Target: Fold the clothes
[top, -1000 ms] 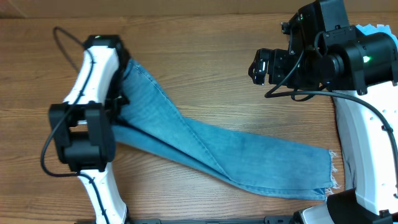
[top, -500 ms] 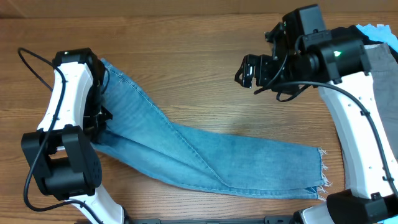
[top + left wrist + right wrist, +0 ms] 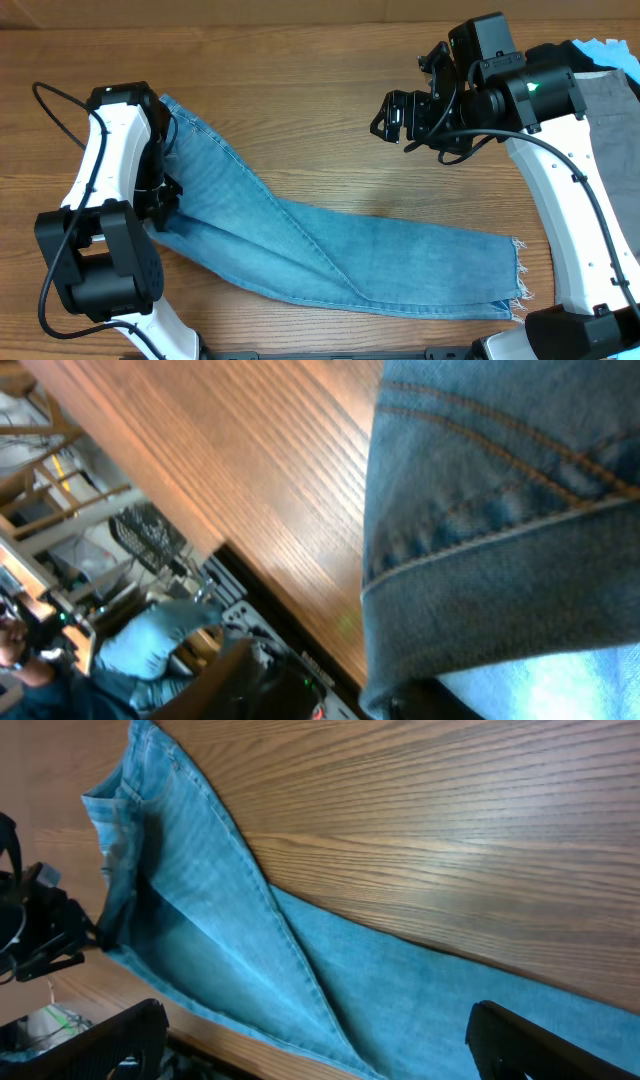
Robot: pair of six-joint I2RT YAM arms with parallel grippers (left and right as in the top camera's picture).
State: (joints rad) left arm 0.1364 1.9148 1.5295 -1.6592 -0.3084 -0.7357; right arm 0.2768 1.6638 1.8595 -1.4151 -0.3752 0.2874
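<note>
The clothes are light-blue jeans lying folded lengthwise on the wooden table. The waist is at the far left and the frayed hems at the near right. My left gripper is raised at the waist's left edge, mostly hidden under its own arm. In the left wrist view the stitched waistband fills the right half, and its hem drapes over one dark finger; the jaw gap does not show. My right gripper hovers open above bare table, apart from the jeans, its two fingers spread wide.
Grey cloth and a bit of blue fabric lie at the far right under the right arm. The table's near edge runs close to the jeans' lower side. A black cable loops off the left arm.
My left arm swung left and dragged the waist end leftward, leaving the jeans flatter. My right gripper drifted left and stayed open.
</note>
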